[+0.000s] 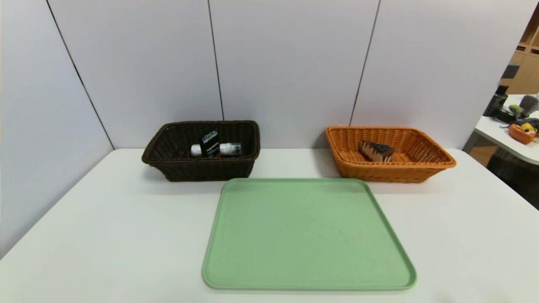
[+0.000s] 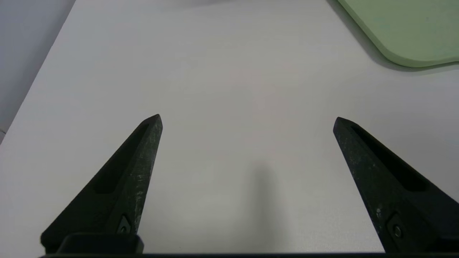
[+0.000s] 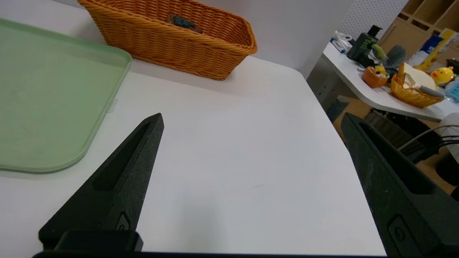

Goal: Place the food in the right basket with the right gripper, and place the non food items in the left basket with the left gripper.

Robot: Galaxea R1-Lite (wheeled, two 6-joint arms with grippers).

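Note:
A dark brown wicker basket (image 1: 168,145) stands at the back left and holds a black-and-white cosmetic tube (image 1: 215,148). At the back right an orange wicker basket (image 1: 425,145) (image 3: 186,53) holds a slice of chocolate cake (image 1: 376,151) (image 3: 181,22). Neither arm shows in the head view. My left gripper (image 2: 247,120) hangs open over bare white table to the left of the green tray (image 2: 412,32), nothing between its fingers. My right gripper (image 3: 251,120) is open too, over bare table to the right of the tray (image 3: 46,100), well short of the orange basket.
The green tray (image 1: 307,235) lies in the middle of the white table (image 1: 105,235) with nothing on it. Grey partition walls close the back and left. Past the table's right edge stands another table (image 3: 373,95) with clutter.

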